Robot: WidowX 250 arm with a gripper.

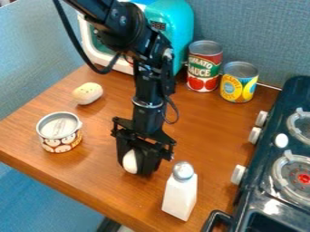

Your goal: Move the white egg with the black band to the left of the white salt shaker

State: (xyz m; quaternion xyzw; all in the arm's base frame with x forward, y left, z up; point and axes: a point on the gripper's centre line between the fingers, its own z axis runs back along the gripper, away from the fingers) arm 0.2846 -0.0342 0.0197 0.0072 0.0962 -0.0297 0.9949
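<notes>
One rounded white object (129,162), inside claw (135,167)

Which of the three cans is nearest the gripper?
The low can at the left of the view, with pale round shapes on its label. The red can and yellow can stand at the back, farther from the gripper.

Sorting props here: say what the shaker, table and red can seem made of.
Shaker: smooth plastic or ceramic, from its even white sides; shiny cap, likely metal.
Table: satin wood or wood-look laminate, from its faint brown grain.
Red can: probably metal, from its shiny gray rim; label perhaps paper.
</notes>
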